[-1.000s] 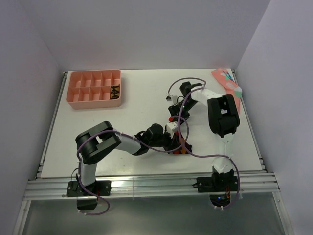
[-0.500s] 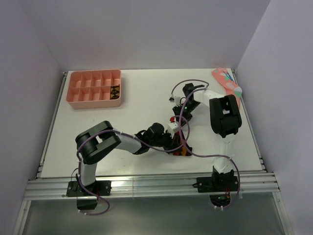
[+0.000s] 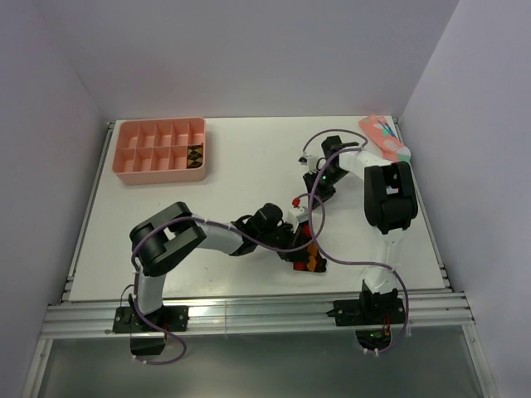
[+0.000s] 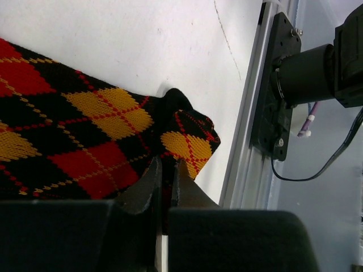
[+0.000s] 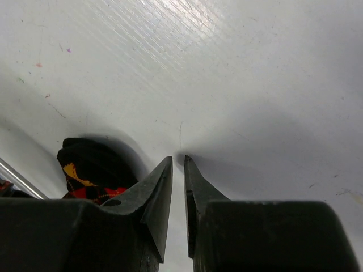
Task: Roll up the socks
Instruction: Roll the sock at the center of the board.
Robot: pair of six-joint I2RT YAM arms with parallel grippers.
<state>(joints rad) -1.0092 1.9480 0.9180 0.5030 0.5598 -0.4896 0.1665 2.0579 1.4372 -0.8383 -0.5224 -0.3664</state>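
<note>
A dark argyle sock [image 4: 85, 136] with red and orange diamonds lies on the white table near its front edge; it also shows in the top view [image 3: 309, 259]. My left gripper [image 4: 166, 170] is shut on the sock's near edge, and sits just left of it in the top view [image 3: 289, 239]. My right gripper [image 5: 177, 162] has its jaws nearly together with nothing between them, low over bare table behind the sock [image 5: 85, 164]. In the top view the right gripper [image 3: 318, 184] is apart from the sock. A dark argyle bundle with tan diamonds [image 3: 195, 155] sits in a tray compartment.
The pink compartment tray [image 3: 141, 162] stands at the back left. A pink sock with teal and white marks [image 3: 383, 137] lies at the back right corner. The right arm's base [image 4: 295, 85] and the table's rail are close beside the sock.
The right gripper has drawn back from the sock toward the back right. The left gripper has shifted slightly toward the front with the sock, which now lies nearer the front edge.
</note>
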